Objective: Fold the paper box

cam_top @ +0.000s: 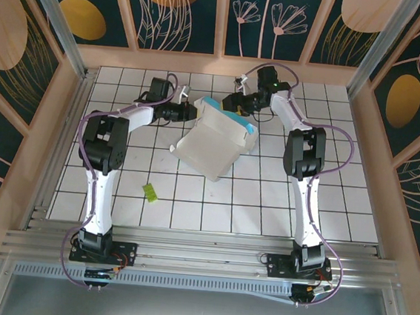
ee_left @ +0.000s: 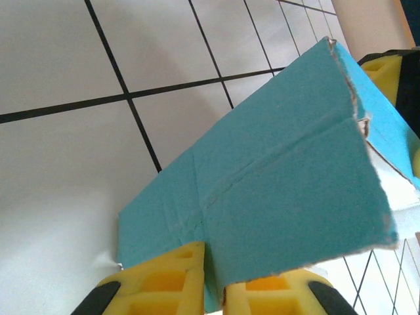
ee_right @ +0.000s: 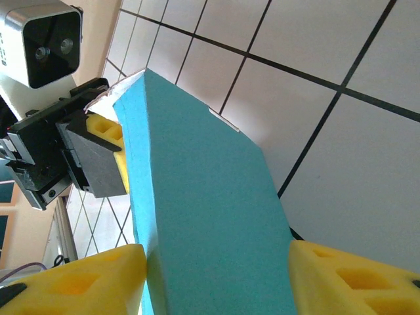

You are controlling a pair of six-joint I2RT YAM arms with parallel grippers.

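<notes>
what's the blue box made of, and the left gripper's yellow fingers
Paper box: thin card, matte teal outside, pale inside; fuzzy white cut edges and pressed creases. Left gripper's fingers: matte yellow, likely moulded plastic or rubber, with recessed pockets.

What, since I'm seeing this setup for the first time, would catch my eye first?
The paper box, teal outside and white inside, sits half-open toward the far middle of the tiled table. The left gripper pinches one of its edges, and the right gripper spans a folded side from the opposite end. A tiny yellow-green scrap lies alone on the tiles, nearer the left arm's base.
</notes>
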